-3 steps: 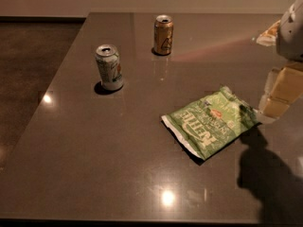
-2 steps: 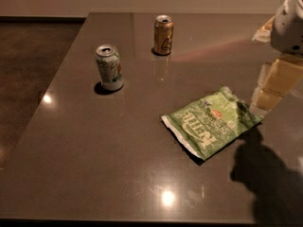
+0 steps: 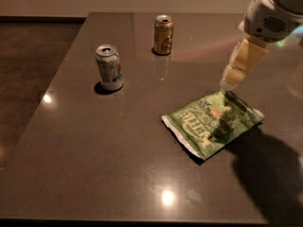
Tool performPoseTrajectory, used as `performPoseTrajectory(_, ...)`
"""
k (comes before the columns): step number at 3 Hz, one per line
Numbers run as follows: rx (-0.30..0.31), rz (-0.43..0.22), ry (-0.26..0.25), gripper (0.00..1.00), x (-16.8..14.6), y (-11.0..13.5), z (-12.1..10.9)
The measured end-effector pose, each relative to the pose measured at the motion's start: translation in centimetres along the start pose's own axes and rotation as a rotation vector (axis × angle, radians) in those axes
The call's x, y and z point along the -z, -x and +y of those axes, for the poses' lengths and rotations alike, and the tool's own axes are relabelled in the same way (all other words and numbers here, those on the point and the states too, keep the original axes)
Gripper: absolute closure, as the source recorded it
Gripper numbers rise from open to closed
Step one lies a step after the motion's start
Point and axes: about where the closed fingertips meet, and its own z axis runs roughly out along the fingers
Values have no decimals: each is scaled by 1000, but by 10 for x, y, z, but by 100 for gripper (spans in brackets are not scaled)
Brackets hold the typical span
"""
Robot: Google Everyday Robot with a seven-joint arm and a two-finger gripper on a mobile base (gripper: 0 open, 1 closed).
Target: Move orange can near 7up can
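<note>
- Hanging well above the top edge of the chip bag (image 3: 213,123), the gripper (image 3: 229,83) shows as one pale yellow, blocky, tapering piece under a white rounded wrist housing.
- Whether its fingers are apart or together I cannot tell, since they line up from this side; they hold nothing, and the tip is well clear of the bag's crinkled edge.
- The orange can (image 3: 163,35) stands upright, well apart from the chip bag, up and to the left of it, near the far edge of the bench (image 3: 118,164).
- It is a plain drink-can cylinder with a glossy orange-gold body, a dark emblem on its side and a silver top with the opening showing.
- The 7up can (image 3: 110,67) stands upright, well to the left of the chip bag, with a pale silver-green body, a small red-orange mark and a silver top.
- The chip bag lies flat and askew, a green, shiny, wrinkled foil packet with pale lettering.
- The bench is dark, smooth and polished, with bright light spots and faint reflections of the cans.
</note>
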Motion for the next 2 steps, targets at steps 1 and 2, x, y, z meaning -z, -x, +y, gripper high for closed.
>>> performPoseTrajectory(1,-86,-31,-29,0,-25,11,-33)
performPoseTrajectory(2,-163,-72,-70,0,-49,23,-65)
